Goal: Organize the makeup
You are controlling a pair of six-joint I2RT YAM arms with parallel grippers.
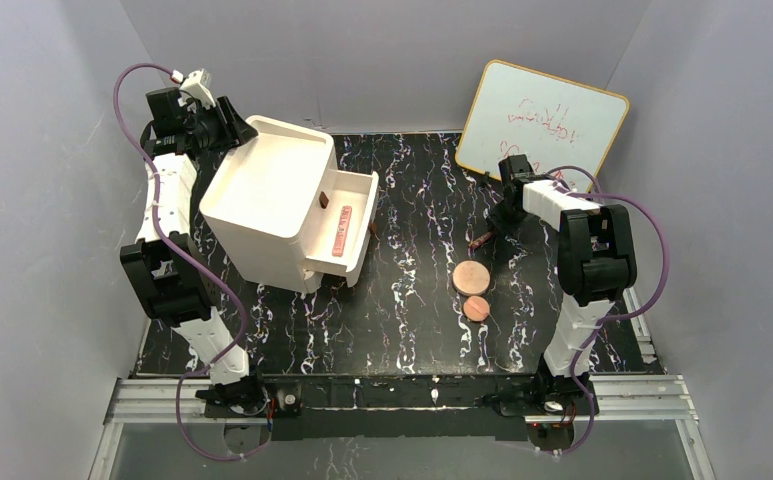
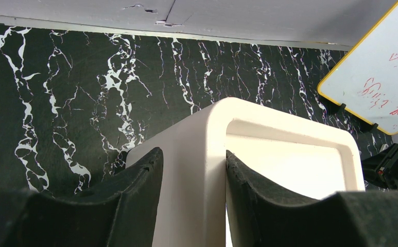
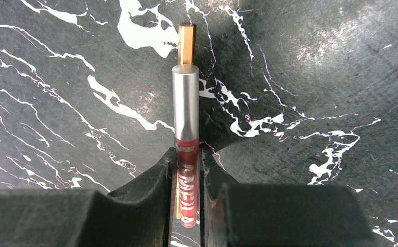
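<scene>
My right gripper (image 3: 186, 165) is shut on a slim makeup stick (image 3: 186, 110) with a red body and a silver cap that points away from the fingers. A gold strip (image 3: 186, 43) shows past the cap; whether it is a separate stick is unclear. From above, that gripper (image 1: 495, 228) is low over the table at the back right, with the stick's end (image 1: 480, 241) poking out. Two copper-pink discs, a larger (image 1: 470, 277) and a smaller (image 1: 476, 308), lie on the table nearby. My left gripper (image 2: 194, 172) is shut on the rim wall of the white drawer unit (image 2: 289, 170).
The white drawer unit (image 1: 267, 195) stands at the back left with its top drawer (image 1: 360, 205) pulled out and a pink stick (image 1: 343, 231) lying in it. A whiteboard (image 1: 542, 120) leans against the back right wall. The table is black marble (image 1: 412, 230).
</scene>
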